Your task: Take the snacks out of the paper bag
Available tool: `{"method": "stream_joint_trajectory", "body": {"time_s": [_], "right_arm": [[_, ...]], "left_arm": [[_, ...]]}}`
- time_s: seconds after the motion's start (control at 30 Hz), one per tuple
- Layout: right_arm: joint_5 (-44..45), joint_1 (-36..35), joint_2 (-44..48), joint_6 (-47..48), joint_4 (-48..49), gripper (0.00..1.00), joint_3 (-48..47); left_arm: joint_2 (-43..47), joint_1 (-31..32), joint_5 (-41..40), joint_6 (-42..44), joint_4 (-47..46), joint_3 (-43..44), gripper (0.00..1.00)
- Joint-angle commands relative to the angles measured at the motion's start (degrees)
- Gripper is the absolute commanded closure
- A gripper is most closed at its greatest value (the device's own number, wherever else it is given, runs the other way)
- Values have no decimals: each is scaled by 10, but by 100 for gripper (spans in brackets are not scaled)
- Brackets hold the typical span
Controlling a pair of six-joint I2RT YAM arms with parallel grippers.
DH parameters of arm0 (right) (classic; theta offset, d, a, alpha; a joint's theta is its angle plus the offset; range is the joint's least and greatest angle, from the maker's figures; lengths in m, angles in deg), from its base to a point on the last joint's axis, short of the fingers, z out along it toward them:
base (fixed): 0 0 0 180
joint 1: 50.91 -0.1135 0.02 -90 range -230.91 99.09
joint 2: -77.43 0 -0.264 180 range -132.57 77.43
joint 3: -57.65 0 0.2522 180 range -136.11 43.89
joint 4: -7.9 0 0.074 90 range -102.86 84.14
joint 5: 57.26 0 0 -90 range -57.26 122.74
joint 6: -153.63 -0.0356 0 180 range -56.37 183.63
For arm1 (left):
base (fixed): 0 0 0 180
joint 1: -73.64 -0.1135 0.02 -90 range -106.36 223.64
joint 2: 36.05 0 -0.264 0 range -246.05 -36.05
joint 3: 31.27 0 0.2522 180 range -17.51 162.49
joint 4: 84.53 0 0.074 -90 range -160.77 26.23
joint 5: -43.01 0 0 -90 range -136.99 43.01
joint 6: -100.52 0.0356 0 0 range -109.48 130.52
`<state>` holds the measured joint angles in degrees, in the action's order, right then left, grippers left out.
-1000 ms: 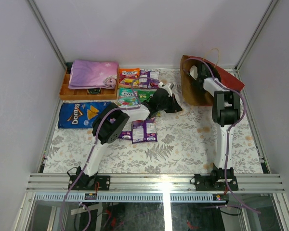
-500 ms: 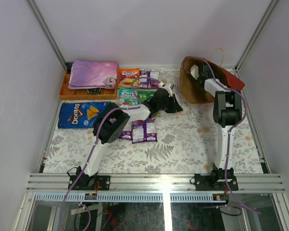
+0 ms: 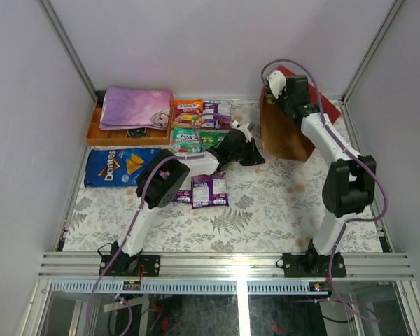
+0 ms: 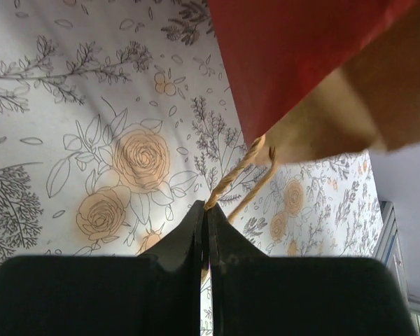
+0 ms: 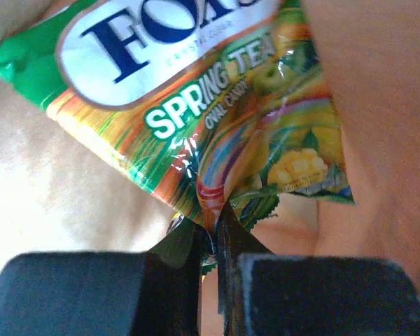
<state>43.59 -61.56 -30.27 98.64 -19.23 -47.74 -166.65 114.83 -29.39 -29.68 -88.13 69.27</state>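
Note:
The paper bag [image 3: 283, 136] stands at the back right, its brown side facing the camera. My right gripper [image 5: 213, 217] is inside it, shut on the lower edge of a green Fox's snack packet [image 5: 217, 126], with the brown bag walls all around. My left gripper [image 4: 205, 210] is shut on the bag's string handle [image 4: 231, 175], just beside the bag's red outside [image 4: 287, 56]. Several snacks lie on the table: orange [image 3: 187, 107], purple [image 3: 210, 189] and green [image 3: 185, 140] packets, and the blue Doritos bag [image 3: 119, 166].
An orange tray [image 3: 98, 131] with a folded purple-pink cloth [image 3: 136, 106] sits at the back left. The enclosure walls rise close behind the bag. My left arm [image 3: 196, 164] stretches across the packets toward the bag.
My right gripper has shut on the green packet inside the bag, and the right arm has risen and swung toward the back. The bag has tipped more upright. The left arm has not moved.

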Motion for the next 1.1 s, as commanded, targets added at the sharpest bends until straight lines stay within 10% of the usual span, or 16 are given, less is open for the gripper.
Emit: {"method": "stream_joint_trajectory", "body": {"time_s": [0.0, 0.27, 0.6, 1.07], "right_arm": [[-33, -15, 113, -67, 44, 100, -4], [-96, -52, 279, -279, 114, 100, 112], [-144, -59, 257, -426, -64, 100, 122], [-187, -105, 503, -580, -120, 100, 344]], "left_arm": [[-7, 1, 7, 7, -2, 20, 100], [-4, -6, 9, 7, -5, 24, 100], [80, -34, 20, 16, 0, 23, 100], [81, -45, 36, 60, 92, 172, 100]]}}
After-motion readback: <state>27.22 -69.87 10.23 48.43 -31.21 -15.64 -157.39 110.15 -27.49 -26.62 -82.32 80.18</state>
